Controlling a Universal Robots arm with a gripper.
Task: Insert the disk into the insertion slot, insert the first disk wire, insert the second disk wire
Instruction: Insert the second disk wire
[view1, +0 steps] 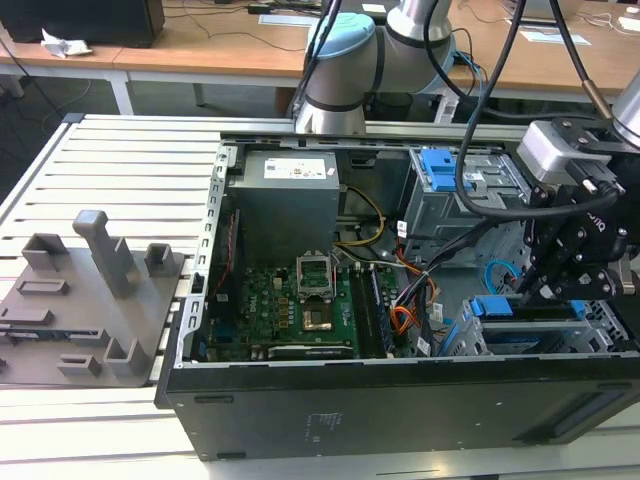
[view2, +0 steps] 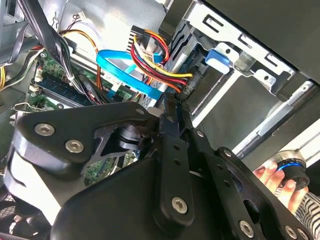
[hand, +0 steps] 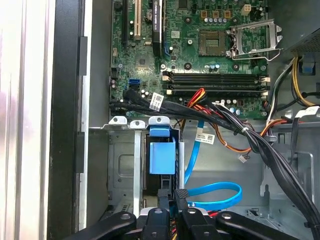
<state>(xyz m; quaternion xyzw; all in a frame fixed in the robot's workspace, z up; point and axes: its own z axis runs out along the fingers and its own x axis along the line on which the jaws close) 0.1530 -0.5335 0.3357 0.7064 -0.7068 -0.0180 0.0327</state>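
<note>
The black gripper (view2: 172, 107) has its fingers (view2: 170, 131) closed on the first disk wire (view2: 152, 67), an orange, red and black bundle, by the looping light-blue second disk wire (view2: 125, 70).

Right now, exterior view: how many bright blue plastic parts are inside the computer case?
At least 3: a blue latch on the far drive bay, a blue tab on the left edge of the near drive cage, and the blue carrier frame beside the gripper. Others may be hidden behind it.
</note>
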